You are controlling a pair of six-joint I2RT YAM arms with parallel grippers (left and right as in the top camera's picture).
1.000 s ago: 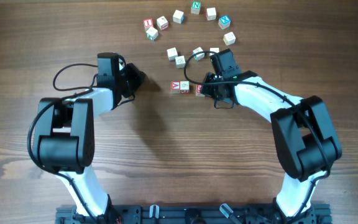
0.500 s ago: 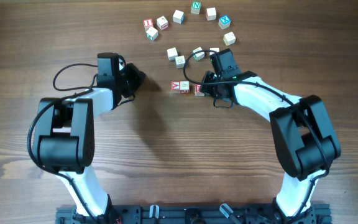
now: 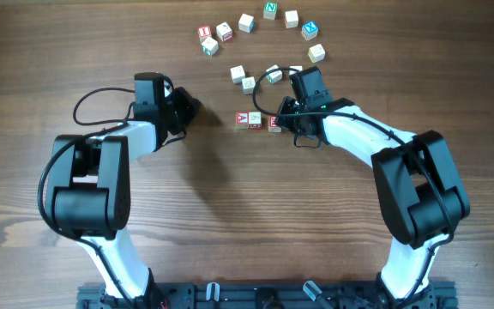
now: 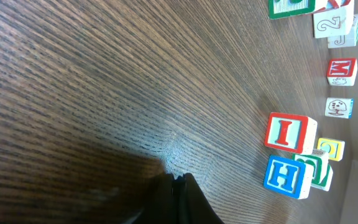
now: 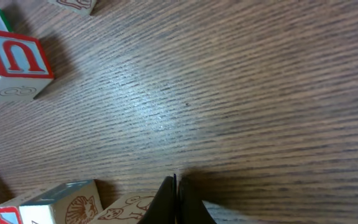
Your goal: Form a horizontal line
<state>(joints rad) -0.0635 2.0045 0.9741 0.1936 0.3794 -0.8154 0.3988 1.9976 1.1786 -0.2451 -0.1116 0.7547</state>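
Note:
Three small pale cubes with red printing lie in a row in the overhead view: a red "A"-like cube (image 3: pixel 242 118), a mostly plain cube (image 3: pixel 255 120) touching it, and a red-printed cube (image 3: pixel 274 123) a small gap to the right. My right gripper (image 3: pixel 282 120) is shut and empty, with its tips against the right side of that third cube. In the right wrist view the shut tips (image 5: pixel 174 182) rest beside a cube with an animal drawing (image 5: pixel 126 210), next to a shell-drawing cube (image 5: pixel 67 202). My left gripper (image 3: pixel 192 107) is shut and empty, well left of the row.
Several other cubes lie in an arc at the back (image 3: pixel 269 10), and a few sit close behind the row (image 3: pixel 248 83). The left wrist view shows a red "I" cube (image 4: pixel 288 132) and a blue "H" cube (image 4: pixel 284 176). A red "U" cube (image 5: pixel 14 59) lies ahead of the right gripper.
The right gripper and the right-hand cube have shifted slightly left toward the other two. The left arm has not moved.

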